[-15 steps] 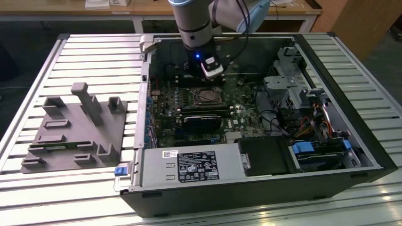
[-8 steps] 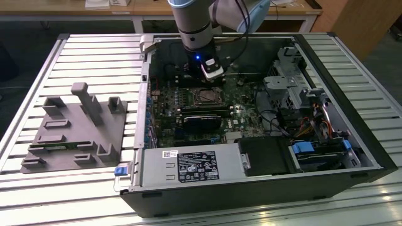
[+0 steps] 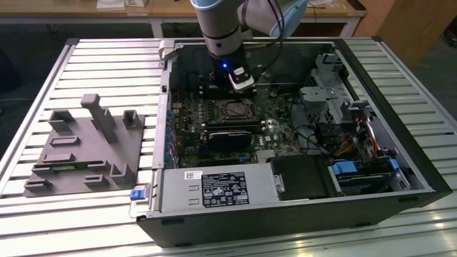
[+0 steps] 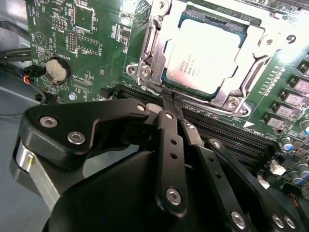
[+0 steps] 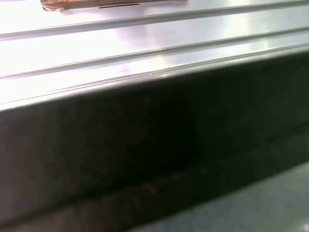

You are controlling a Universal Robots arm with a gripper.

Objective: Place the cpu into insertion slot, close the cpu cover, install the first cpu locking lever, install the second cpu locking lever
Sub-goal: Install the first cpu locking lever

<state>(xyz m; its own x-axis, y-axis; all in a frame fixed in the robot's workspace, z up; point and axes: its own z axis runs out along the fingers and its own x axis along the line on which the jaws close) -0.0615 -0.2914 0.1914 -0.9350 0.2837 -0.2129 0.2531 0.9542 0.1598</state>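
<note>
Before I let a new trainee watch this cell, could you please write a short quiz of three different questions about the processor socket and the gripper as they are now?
1. True or false: the cpu already lies in the insertion slot.
2. Multiple choice: the cpu cover is (A) lying flat over the chip, (B) missing, (C) held high in the air.
3. Short answer: in the second wrist view, which way do the fingertips of the gripper point?

Key
1. True. Its silver top shows inside the socket.
2. A. The metal frame surrounds the chip's top.
3. Toward the near edge of the socket, where the cover's corner lies, with the fingers drawn together.
</note>
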